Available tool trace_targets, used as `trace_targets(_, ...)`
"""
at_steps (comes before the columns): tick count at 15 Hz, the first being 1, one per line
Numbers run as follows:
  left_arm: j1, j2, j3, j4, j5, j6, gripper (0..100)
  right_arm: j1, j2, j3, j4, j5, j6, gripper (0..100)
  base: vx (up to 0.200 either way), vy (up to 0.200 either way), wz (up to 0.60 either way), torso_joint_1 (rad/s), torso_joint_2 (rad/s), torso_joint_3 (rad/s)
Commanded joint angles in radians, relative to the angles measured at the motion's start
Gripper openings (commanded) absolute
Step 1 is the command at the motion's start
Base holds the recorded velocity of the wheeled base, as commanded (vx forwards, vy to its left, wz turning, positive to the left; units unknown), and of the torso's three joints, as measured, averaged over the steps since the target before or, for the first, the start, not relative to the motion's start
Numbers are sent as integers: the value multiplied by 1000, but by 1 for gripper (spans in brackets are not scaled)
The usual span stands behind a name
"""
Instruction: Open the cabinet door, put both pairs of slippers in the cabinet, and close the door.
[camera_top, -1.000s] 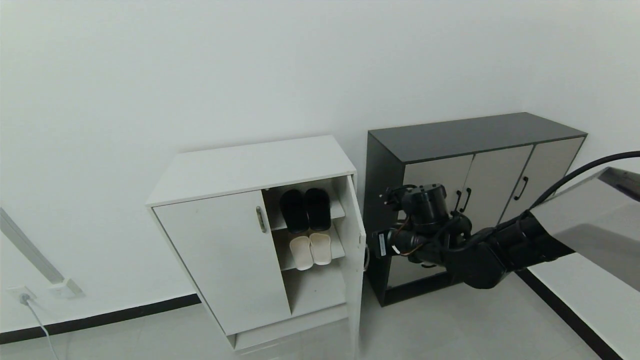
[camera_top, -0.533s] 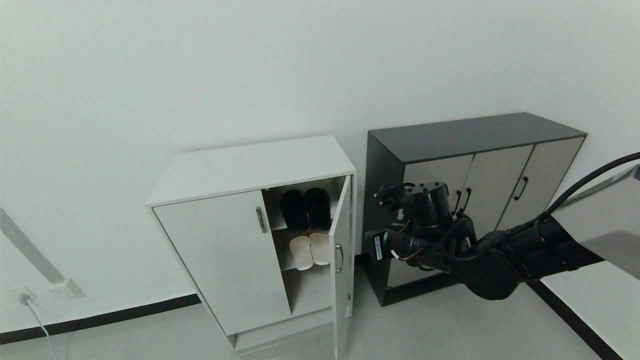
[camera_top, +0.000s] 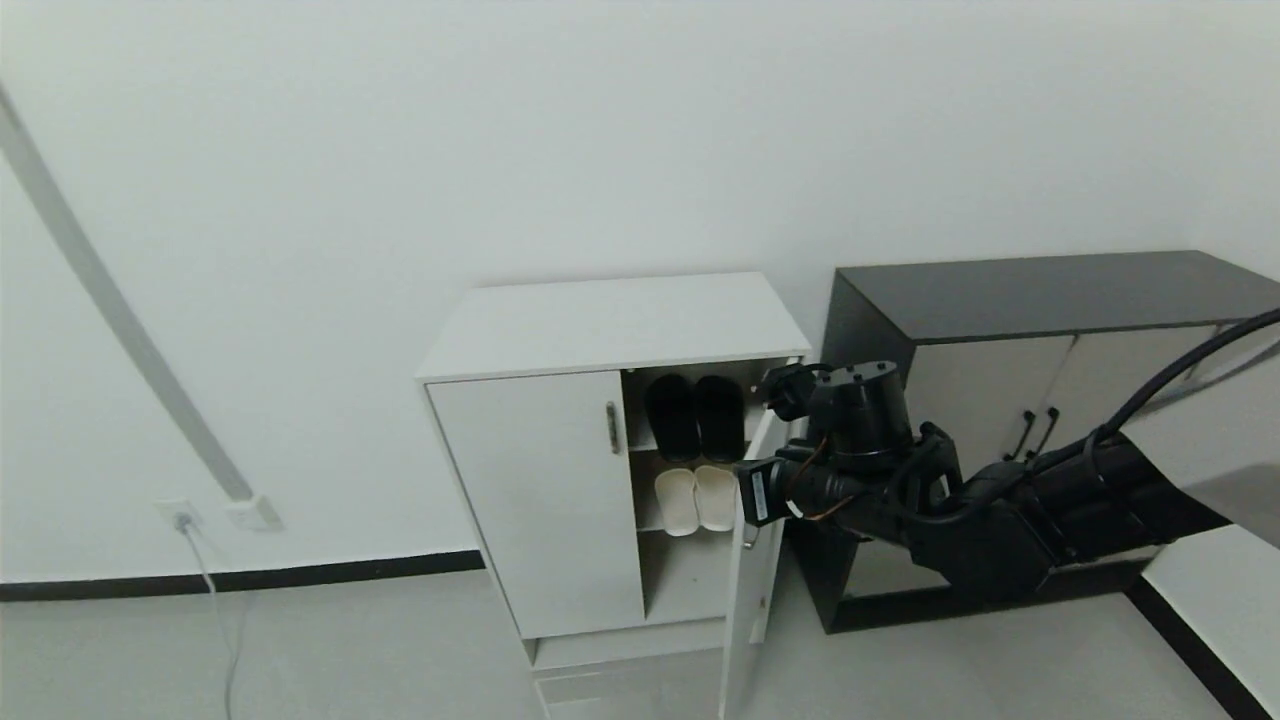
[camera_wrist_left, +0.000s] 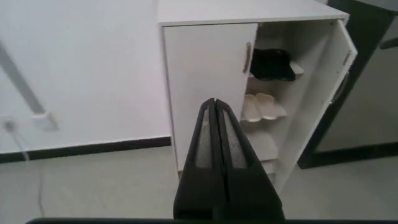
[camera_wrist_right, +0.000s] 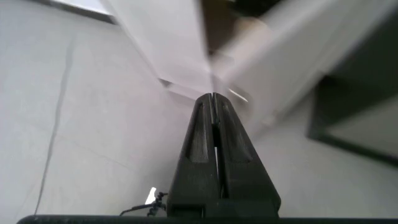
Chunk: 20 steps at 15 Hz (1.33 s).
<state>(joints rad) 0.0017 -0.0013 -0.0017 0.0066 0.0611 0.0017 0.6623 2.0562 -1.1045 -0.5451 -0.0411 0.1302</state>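
The smooth, flat-panelled white cabinet (camera_top: 610, 320) is seen with its right door (camera_top: 745, 590) part open. Matte black slippers (camera_top: 697, 417), rounded at the toes, are set side by side on the upper shelf; white slippers (camera_top: 697, 498) are laid on the shelf below. The right gripper (camera_wrist_right: 213, 99) is clenched on nothing beside the door. The left gripper (camera_wrist_left: 214, 102) is likewise pressed together, well before the cabinet. A boxy dark cabinet (camera_top: 1050, 290) is placed just beside.
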Motion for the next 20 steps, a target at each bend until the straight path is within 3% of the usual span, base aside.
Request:
trace_targets(1,0,1,0,0,0,0,0,-6,-1,5,1,-2,-11,0,0,0,0,0,0,0)
trace_targets(8,0,1,0,0,0,1,0,-44,-111,144,-4,-8,-84,0,0,0,0,0,0,0)
trace_targets(15,0,1,0,0,-1,3,0,-72,-148,279,-12,-10,-116,0,200,0,0,0,2,4)
trace_targets(20,0,1,0,0,-1,1,0,-70,-131,290,-10,-8,-118,0,0,0,0,0,0,0)
